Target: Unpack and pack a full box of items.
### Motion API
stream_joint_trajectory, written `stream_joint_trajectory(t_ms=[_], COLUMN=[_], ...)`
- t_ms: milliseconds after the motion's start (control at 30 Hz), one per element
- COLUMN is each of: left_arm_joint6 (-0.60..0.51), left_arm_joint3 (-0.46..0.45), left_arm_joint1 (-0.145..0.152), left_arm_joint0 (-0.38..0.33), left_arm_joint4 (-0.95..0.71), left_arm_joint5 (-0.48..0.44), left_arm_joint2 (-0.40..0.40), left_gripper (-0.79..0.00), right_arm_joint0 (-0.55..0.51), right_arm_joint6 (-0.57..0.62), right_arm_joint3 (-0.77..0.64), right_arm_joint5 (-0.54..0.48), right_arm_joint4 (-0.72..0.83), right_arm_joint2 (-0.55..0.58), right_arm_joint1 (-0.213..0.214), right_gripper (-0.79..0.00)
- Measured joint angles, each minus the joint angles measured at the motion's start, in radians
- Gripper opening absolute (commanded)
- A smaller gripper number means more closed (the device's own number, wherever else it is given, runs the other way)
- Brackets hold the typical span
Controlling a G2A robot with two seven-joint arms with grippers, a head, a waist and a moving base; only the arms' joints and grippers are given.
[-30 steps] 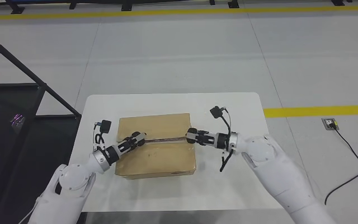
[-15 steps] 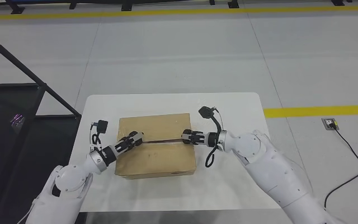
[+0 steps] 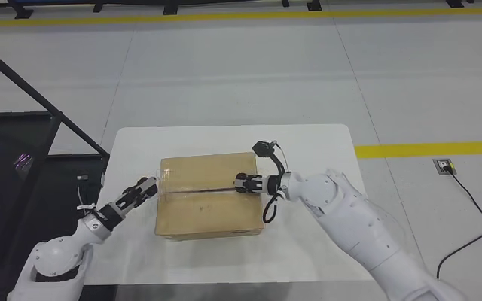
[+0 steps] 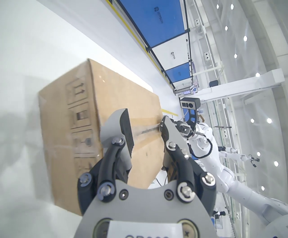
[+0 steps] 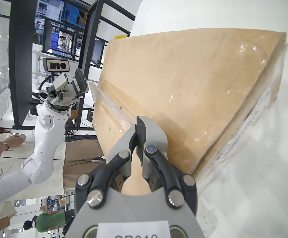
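1. The floor (image 3: 226,68) is pale grey and smooth, with thin lines cutting it into big squares.
2. A long yellow line (image 3: 226,15) crosses the floor at 12 o'clock. A short yellow stripe (image 3: 414,150) lies at 3 o'clock.
3. A white worktop (image 3: 316,143) with round corners stands in the middle.
4. A black metal frame (image 3: 54,113) stands at 9 o'clock.
5. A small socket (image 3: 444,165) sits on the floor at 3 o'clock, near the stripe.
6. Round lamps (image 4: 245,38) shine on the white ceiling, beside blue wall panels (image 4: 157,20).
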Motion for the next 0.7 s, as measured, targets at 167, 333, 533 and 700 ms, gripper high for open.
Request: stream_joint_trajectory(t_ms=[167, 333, 533, 700], left_arm_joint6=[-0.013, -0.015, -0.025, -0.030], left_arm_joint3=[0.052, 0.111, 0.126, 0.115], left_arm_joint1=[0.008, 0.006, -0.001, -0.006], left_arm_joint0=[0.043, 0.025, -0.003, -0.006], left_arm_joint4=[-0.029, 0.007, 0.028, 0.027], left_arm_joint5=[-0.030, -0.018, -0.037, -0.052], left_arm_joint2=[-0.063, -0.032, 0.034, 0.071], left_gripper=[-0.431, -0.431, -0.431, -0.428], right_arm_joint0=[0.042, 0.079, 0.114, 0.136], right_arm_joint6=[0.004, 0.016, 0.020, 0.015], right_arm_joint3=[0.053, 0.105, 0.161, 0.206], right_arm_joint5=[-0.003, -0.015, -0.040, -0.057], right_arm_joint4=[0.011, 0.024, 0.039, 0.050], right_arm_joint2=[-0.036, -0.074, -0.112, -0.137], right_arm_joint1=[-0.032, -0.067, -0.109, -0.143], right_gripper=[-0.785, -0.785, -0.785, -0.785])
